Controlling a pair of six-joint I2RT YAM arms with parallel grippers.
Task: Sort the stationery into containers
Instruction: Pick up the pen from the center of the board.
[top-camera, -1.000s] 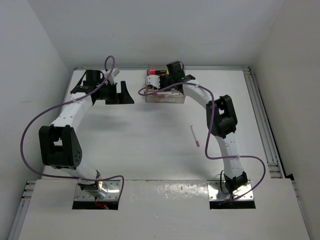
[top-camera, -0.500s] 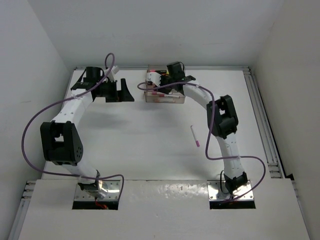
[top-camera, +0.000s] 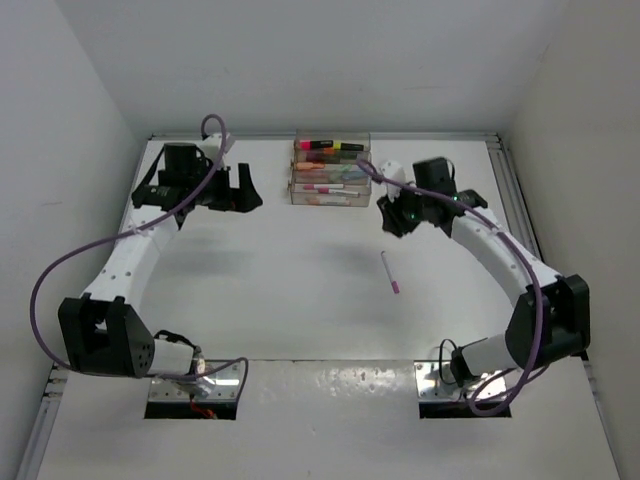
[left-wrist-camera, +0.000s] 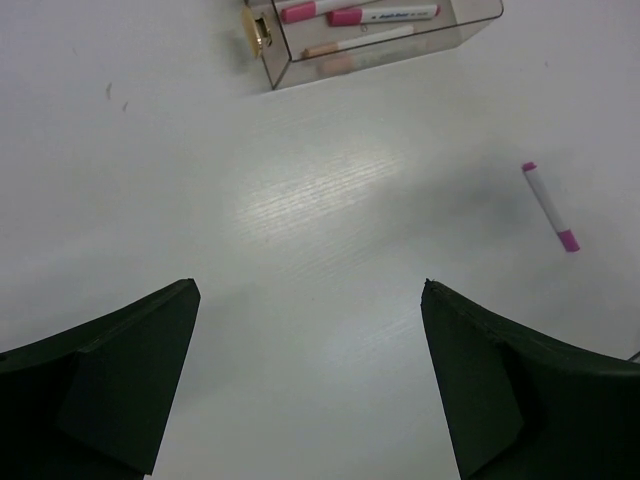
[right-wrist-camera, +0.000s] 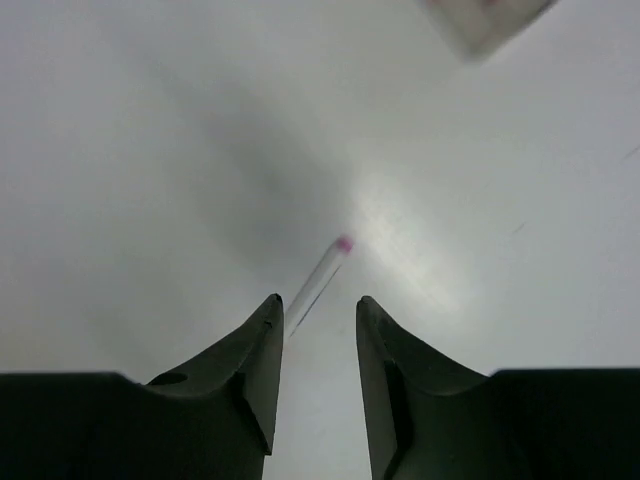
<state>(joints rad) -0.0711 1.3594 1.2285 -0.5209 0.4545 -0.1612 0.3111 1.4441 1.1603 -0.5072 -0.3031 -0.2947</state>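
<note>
The containers stand at the back middle of the table, a stepped clear-plastic block with highlighters and pens lying in its trays. The left wrist view shows their front trays. One thin white pen with pink ends lies loose on the table, also seen in the left wrist view. My right gripper hovers just behind the pen. In its own view the fingers stand partly open around nothing, and the pen lies just beyond the tips. My left gripper hangs wide open and empty left of the containers.
White walls close in the table at the back and both sides. A raised rail runs along the right edge. A blurred corner of the containers shows at the top of the right wrist view.
My right arm has pulled back from over the containers and swung right and nearer, and its jaws have opened. The left arm has shifted only slightly.
</note>
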